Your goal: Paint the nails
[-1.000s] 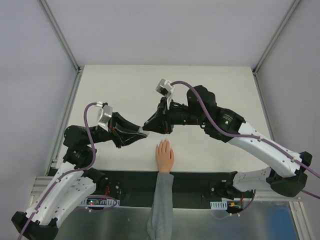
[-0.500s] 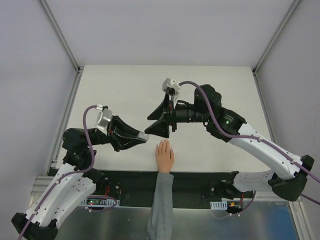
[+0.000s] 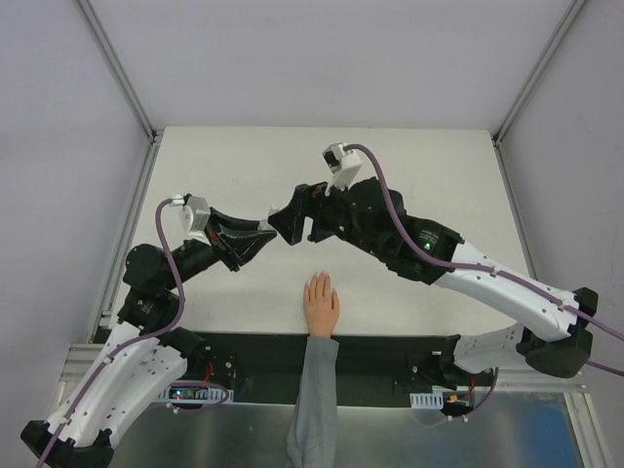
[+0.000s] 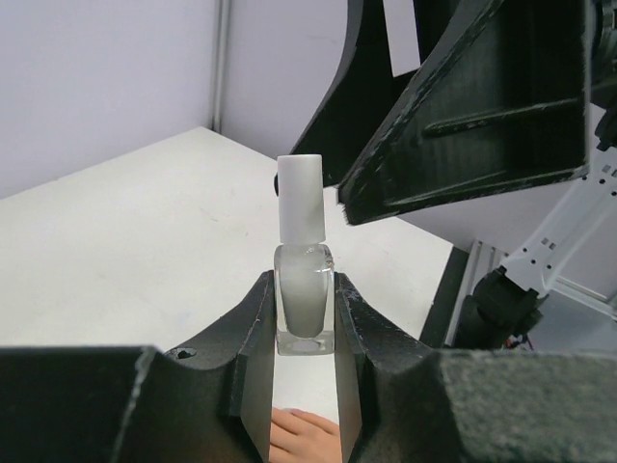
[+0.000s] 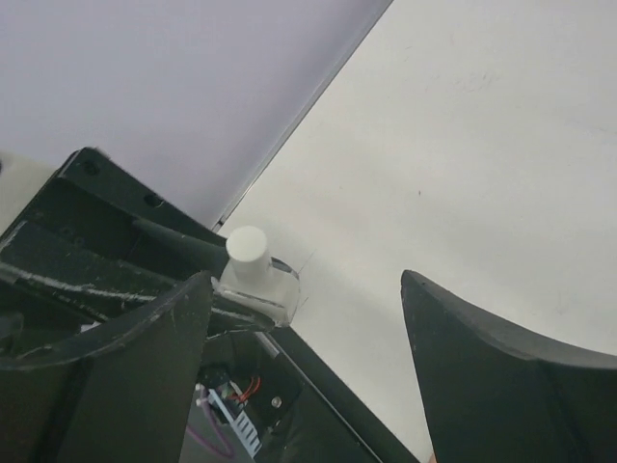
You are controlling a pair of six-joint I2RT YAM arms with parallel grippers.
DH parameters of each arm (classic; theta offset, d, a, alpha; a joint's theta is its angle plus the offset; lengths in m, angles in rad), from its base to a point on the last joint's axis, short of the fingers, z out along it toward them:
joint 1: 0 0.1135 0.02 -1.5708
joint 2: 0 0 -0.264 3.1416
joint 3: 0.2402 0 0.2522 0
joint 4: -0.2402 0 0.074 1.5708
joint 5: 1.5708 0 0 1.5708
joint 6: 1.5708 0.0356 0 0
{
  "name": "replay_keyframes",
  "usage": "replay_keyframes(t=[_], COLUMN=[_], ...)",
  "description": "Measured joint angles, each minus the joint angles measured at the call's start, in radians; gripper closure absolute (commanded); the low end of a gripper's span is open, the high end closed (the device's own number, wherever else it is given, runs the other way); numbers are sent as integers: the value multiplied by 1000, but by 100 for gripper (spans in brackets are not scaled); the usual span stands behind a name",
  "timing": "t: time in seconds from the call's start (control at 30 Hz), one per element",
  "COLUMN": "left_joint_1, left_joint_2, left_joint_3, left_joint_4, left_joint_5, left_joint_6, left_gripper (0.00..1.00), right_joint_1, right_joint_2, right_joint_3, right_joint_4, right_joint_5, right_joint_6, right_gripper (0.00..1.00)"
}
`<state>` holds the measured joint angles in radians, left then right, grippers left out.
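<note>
My left gripper (image 3: 265, 237) is shut on a small clear bottle (image 4: 304, 301) with a white cap (image 4: 300, 197), held upright above the table. My right gripper (image 3: 281, 223) stands open right beside it. In the right wrist view the bottle (image 5: 256, 282) sits just past my right gripper's (image 5: 307, 280) left finger (image 5: 135, 367), not between the fingers. A peach mannequin hand (image 3: 321, 303) lies flat at the table's near edge, below both grippers. Its nails (image 3: 319, 279) are barely distinct at the fingertips. Part of the hand (image 4: 301, 436) shows under the bottle.
The white table (image 3: 429, 175) is bounded by metal frame rails (image 3: 132, 244) at left and right. A black strip (image 3: 390, 353) runs along the near edge. The hand's grey sleeve (image 3: 314, 400) extends toward the arm bases.
My right gripper has opened wide, turned and moved forward up to the bottle. My left gripper has carried the bottle a little away from the mannequin hand.
</note>
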<state>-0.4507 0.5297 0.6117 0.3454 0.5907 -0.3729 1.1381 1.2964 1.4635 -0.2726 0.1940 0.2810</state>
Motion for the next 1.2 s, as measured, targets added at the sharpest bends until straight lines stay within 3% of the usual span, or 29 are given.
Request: replay_keyframes(t=[0.13, 0.2, 0.33, 0.43, 0.47, 0.5, 0.63, 0.83, 0.97, 1.07, 1.1, 1.2], left_joint_1=[0, 0, 0, 0, 0, 0, 1, 1, 0, 0, 0, 0], left_joint_2=[-8, -16, -23, -26, -27, -27, -32, -35, -67, -94, -97, -99], left_joint_3=[8, 8, 8, 8, 8, 8, 10, -8, -46, -59, -60, -60], left_joint_4=[-5, -8, -11, -25, -32, -37, -36, 126, 225, 231, 229, 216], left_joint_5=[-32, -45, -55, -62, -65, -65, -34, 163, 228, 239, 239, 246], left_joint_6=[10, 14, 18, 21, 21, 21, 7, -158, -248, -270, -270, -254], left_gripper=[100, 100, 100, 100, 100, 100, 100, 100, 100, 100, 100, 100], right_joint_1=[33, 41, 54, 59, 62, 63, 40, -147, -166, -162, -161, -163], right_joint_2=[53, 85, 131, 152, 154, 154, 130, 60, 60, 61, 61, 56], right_joint_3=[43, 77, 110, 126, 126, 126, 89, -34, -51, -65, -67, -64], right_joint_4=[-4, 0, 12, 18, 23, 23, 66, 277, 337, 364, 366, 333], right_joint_5=[90, 105, 115, 107, 103, 96, -9, -755, -962, -1006, -1005, -988], right_joint_6=[4, 7, 15, 18, 16, 14, -71, -201, -226, -230, -230, -211], right_gripper=[39, 41, 60, 78, 92, 99, 100, 99, 99, 72, 55, 33])
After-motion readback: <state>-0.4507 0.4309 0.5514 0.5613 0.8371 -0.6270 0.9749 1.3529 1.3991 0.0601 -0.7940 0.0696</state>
